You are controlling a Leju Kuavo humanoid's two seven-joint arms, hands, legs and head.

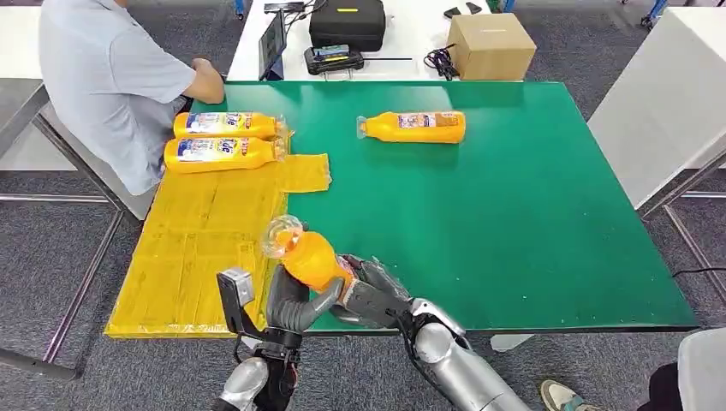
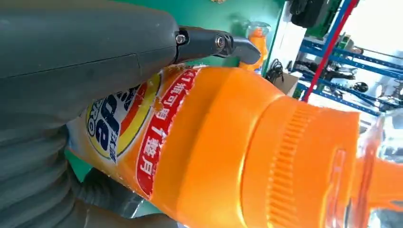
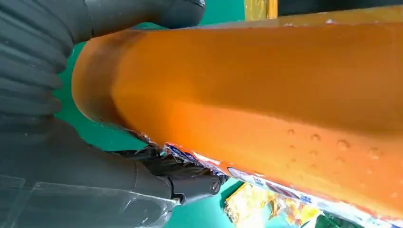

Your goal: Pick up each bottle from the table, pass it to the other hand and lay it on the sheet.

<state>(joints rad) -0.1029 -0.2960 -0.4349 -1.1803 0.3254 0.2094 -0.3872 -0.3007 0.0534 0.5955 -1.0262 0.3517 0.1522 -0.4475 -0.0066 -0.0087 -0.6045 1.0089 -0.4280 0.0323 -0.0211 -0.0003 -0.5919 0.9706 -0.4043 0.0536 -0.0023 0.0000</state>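
Near edge of the green table (image 1: 548, 240): left hand (image 1: 291, 304) and right hand (image 1: 372, 291) both grip one orange bottle (image 1: 308, 257) — tilted, clear cap toward the yellow sheet (image 1: 205, 240). Farther off, two bottles (image 1: 224, 139) lie on the sheet's far end — a fourth bottle (image 1: 413, 127) lies on bare table.

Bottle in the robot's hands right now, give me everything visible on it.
The held bottle is orange plastic with a clear cap over an orange ribbed collar and a label in blue, yellow, white and red with white characters. It is off the table, tilted, cap end pointing up and away from the robot, above the near edge where the yellow sheet meets the green table. Both hands touch it: the left hand from below, the right hand at its base. Small raised dots are moulded into its side.
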